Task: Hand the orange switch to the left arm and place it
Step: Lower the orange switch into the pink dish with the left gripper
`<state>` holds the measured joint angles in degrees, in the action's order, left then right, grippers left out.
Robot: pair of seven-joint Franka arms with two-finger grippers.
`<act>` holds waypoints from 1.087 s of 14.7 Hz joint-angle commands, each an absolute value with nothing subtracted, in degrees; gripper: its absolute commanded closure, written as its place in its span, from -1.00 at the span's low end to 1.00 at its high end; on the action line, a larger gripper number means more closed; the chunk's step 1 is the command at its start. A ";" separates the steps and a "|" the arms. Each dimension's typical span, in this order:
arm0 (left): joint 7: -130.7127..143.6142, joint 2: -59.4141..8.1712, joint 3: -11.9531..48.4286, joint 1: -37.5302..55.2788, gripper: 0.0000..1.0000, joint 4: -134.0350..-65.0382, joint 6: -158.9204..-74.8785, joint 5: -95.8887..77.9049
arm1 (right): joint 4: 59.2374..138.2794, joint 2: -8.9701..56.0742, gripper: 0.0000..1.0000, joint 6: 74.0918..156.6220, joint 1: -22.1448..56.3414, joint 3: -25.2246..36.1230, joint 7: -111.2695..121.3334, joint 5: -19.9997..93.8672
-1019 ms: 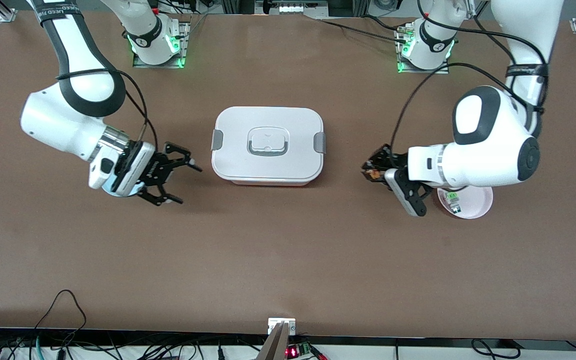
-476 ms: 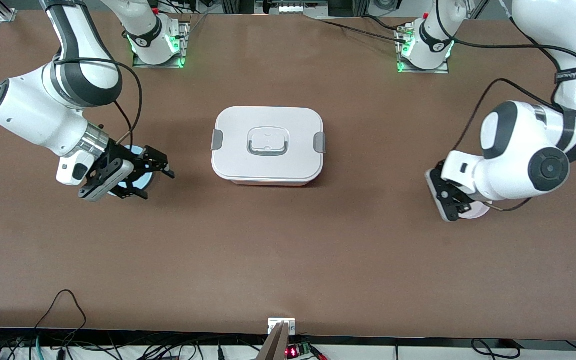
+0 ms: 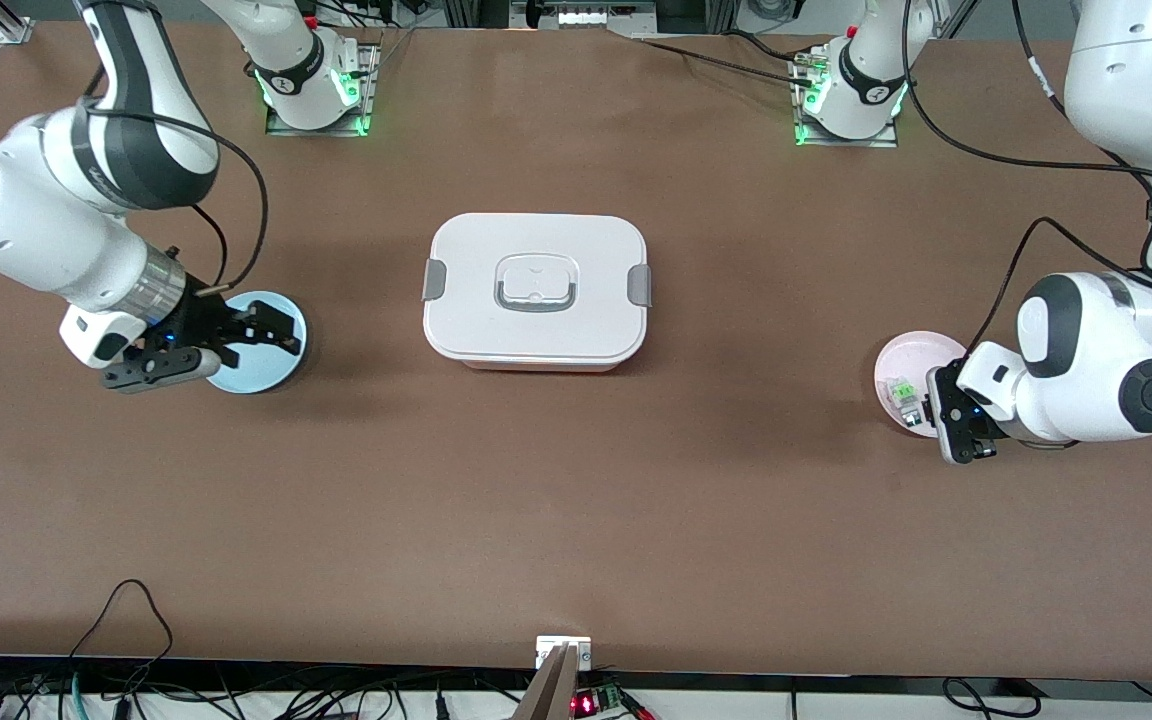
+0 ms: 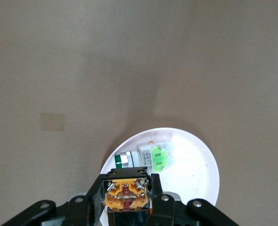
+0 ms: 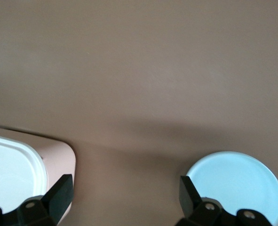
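The orange switch (image 4: 127,195) sits clamped between the fingers of my left gripper (image 4: 128,188), its orange end facing the wrist camera. That gripper hangs over the edge of the pink plate (image 3: 906,355) at the left arm's end of the table. In the front view the switch is hidden under the hand. My right gripper (image 3: 266,337) is open and holds nothing, over the light blue plate (image 3: 271,372) at the right arm's end. The white box (image 3: 536,290) stands lidded mid-table between the two arms, and its corner (image 5: 16,165) shows in the right wrist view.
A small clear-and-green component (image 4: 155,157) lies on the pink plate (image 4: 195,165) just ahead of the held switch. The blue plate (image 5: 237,183) has nothing on it. Bare brown tabletop runs between each plate and the box, and nearer the front camera.
Both arms have swung away from the box toward their ends of the table. The left gripper carried the switch over the pink plate. The right gripper, still open, came over the blue plate.
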<state>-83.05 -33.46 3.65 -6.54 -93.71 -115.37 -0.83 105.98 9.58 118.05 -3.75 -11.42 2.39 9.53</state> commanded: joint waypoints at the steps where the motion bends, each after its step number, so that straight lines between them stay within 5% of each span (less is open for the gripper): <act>1: -88.40 -32.08 4.22 -9.84 1.00 -97.29 -116.98 0.70 | 98.55 8.36 -1.00 105.86 -3.96 -9.59 -0.88 4.93; 10: -91.66 -34.45 4.22 -11.51 1.00 -101.16 -122.42 0.79 | 87.45 8.61 -1.00 83.86 -4.39 -4.15 -7.68 -4.22; 15: -93.34 -34.72 4.22 -11.95 1.00 -105.90 -130.15 0.79 | 87.98 9.05 -1.00 87.88 -3.96 0.09 -9.67 -4.31; 16: -93.43 -35.24 4.22 -12.04 0.76 -106.08 -130.43 0.70 | 88.07 9.05 -1.00 88.33 -3.87 0.09 -9.58 -4.31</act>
